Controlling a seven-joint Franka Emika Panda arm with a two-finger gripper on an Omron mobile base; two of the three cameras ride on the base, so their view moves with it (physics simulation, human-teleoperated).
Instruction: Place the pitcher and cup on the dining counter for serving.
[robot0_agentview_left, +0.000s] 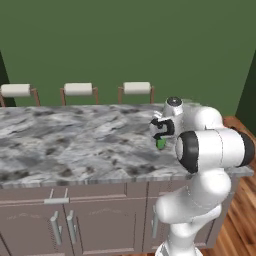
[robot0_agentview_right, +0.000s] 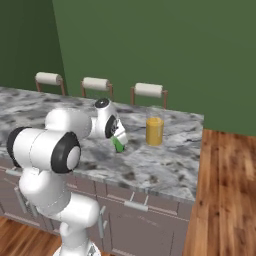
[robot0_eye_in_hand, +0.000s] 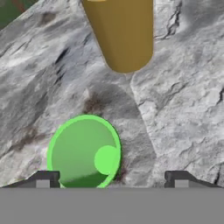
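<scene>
Green and small, the plain bright cup (robot0_eye_in_hand: 84, 152) sits on the marbled grey-white desk (robot0_eye_in_hand: 183, 109) just below the wide-open, empty end effector (robot0_eye_in_hand: 111, 177), whose spread fingers could knock the clear glass pitcher of orange-yellow liquid (robot0_eye_in_hand: 120, 33) just beyond.
</scene>
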